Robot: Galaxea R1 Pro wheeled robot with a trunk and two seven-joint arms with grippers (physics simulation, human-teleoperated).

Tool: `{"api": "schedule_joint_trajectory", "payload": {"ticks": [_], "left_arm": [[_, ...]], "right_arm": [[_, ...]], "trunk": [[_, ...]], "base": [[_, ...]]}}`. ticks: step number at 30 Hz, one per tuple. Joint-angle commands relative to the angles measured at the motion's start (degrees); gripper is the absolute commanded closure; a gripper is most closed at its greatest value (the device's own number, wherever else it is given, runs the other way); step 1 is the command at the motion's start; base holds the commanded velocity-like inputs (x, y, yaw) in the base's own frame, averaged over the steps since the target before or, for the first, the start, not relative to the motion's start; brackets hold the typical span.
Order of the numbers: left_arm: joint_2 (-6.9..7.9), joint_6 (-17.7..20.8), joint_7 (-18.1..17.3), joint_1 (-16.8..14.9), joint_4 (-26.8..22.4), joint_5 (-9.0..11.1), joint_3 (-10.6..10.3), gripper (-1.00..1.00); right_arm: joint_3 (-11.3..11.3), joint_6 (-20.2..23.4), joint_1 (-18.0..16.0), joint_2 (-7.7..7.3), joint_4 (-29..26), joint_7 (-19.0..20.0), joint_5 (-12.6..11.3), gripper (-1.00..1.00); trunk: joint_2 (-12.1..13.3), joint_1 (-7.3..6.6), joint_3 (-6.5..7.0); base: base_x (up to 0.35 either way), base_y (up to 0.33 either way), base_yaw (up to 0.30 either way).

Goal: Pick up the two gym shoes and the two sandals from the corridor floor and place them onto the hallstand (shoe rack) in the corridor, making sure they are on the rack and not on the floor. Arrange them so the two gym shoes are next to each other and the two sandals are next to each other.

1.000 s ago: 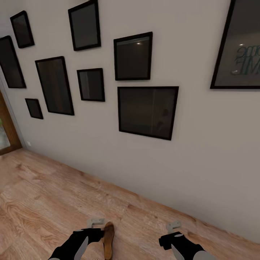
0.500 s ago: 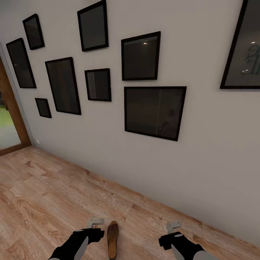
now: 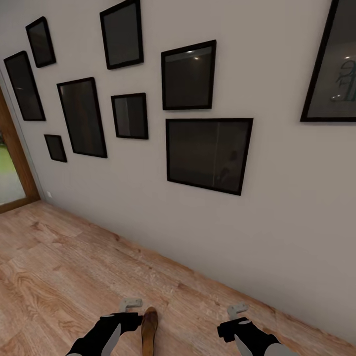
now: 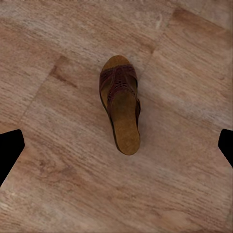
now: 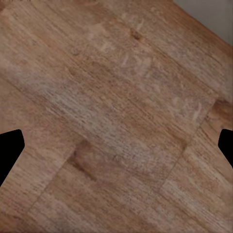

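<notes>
Head view: sandal (image 3: pixel 149 329) lies lengthwise on the floor (image 3: pixel 59 277), toe toward the wall, just beside the open, empty left gripper (image 3: pixel 130 304).

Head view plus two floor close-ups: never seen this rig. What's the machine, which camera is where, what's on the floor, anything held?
These are simulator renders of a wheeled robot with two arms. The wide picture comes from its head camera, looking down over both arms: the left hand and the right hand hover above a wood-plank floor, facing a wall of dark picture frames. The other two pictures come from cameras near each hand, looking along its fingers. The left one looks down at a single brown sandal lying flat on the floor; the same sandal sits just beside the left hand in the head view. The right one sees bare planks. Both hands are open and hold nothing.
</notes>
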Motion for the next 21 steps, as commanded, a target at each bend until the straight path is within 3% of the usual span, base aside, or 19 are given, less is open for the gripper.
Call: {"api": "schedule_joint_trajectory", "payload": {"ticks": [1, 21], "left_arm": [[0.0, 0.0, 0.0, 0.0, 0.0, 0.0, 0.0, -1.0], [0.0, 0.0, 0.0, 0.0, 0.0, 0.0, 0.0, -1.0]], "right_arm": [[0.0, 0.0, 0.0, 0.0, 0.0, 0.0, 0.0, -1.0], [0.0, 0.0, 0.0, 0.0, 0.0, 0.0, 0.0, -1.0]], "trunk": [[0.0, 0.0, 0.0], [0.0, 0.0, 0.0]], "base": [[0.02, -0.017, 0.0], [0.003, -0.065, 0.0]]}}
